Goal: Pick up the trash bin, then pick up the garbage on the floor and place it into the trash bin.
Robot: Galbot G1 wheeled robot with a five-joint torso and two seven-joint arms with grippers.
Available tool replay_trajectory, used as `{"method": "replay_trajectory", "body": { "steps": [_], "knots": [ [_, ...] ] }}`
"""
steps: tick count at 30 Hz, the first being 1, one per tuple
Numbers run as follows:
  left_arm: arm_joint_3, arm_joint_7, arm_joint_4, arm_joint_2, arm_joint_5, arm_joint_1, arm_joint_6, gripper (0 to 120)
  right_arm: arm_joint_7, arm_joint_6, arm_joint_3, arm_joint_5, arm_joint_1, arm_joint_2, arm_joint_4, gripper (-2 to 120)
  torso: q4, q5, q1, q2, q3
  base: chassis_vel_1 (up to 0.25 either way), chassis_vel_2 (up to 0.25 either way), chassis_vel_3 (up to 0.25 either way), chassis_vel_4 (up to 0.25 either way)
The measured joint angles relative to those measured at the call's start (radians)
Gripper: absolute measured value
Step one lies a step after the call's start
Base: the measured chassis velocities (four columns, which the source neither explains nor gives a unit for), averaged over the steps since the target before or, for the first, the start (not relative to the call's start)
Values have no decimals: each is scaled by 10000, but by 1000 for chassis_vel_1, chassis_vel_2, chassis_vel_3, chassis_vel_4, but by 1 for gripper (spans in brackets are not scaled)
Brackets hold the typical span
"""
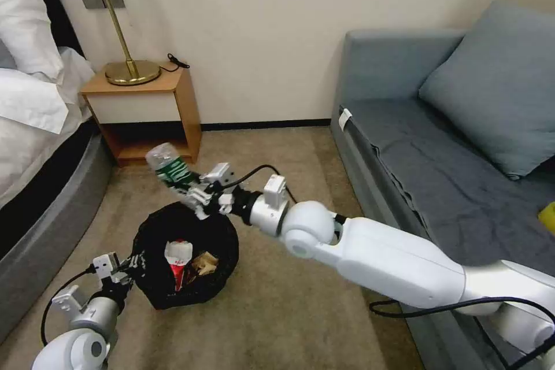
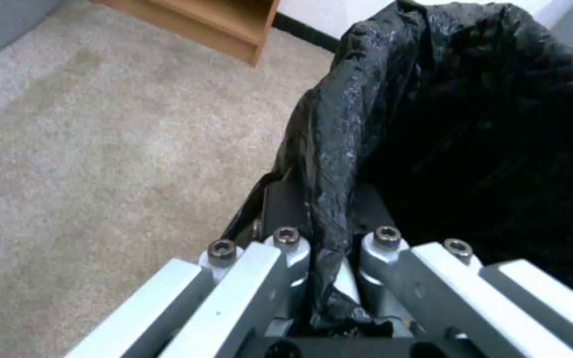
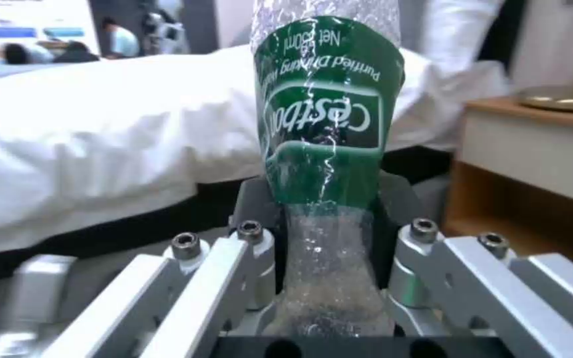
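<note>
Open carpet (image 1: 289,312) at 6 o'clock of the trash bin (image 1: 185,254); grey sofa (image 1: 439,185) edge at 3 o'clock, bed (image 1: 34,144) base at 9 o'clock, wooden nightstand (image 1: 144,110) at 12 o'clock. Held by its rim at 8 o'clock in the left gripper (image 1: 134,263), fingers (image 2: 280,219) pinched narrow on the black liner fold (image 2: 333,164). Inside: a red snack packet (image 1: 178,263) and a brown crumpled piece (image 1: 202,265). Over the bin's 12 o'clock rim, the right gripper (image 1: 193,191), fingers (image 3: 250,209) clamped on the neck end of a clear green-labelled bottle (image 1: 169,167), tilted away toward the nightstand.
</note>
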Motion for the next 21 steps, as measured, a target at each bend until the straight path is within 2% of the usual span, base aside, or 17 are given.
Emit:
{"method": "replay_trajectory", "body": {
  "steps": [6, 19, 21],
  "knots": [
    [-1, 61, -23, -78, -14, 31, 0, 4, 14, 73, -585, -394, -484, 297, -85, 19, -1, 1, 0, 0, 1, 0, 0, 0, 0],
    [-24, 123, -202, -192, -56, 125, 28, 4, -58, 194, -819, -1483, -1602, 400, -686, 19, -2, 2, 0, 0, 1, 0, 0, 0, 0],
    [-11, 135, -223, -220, -59, 138, 46, 4, -115, 284, -779, -1762, -1777, 446, -946, 26, -2, 3, 0, 0, 0, 0, 0, 0, 0]
  ]
}}
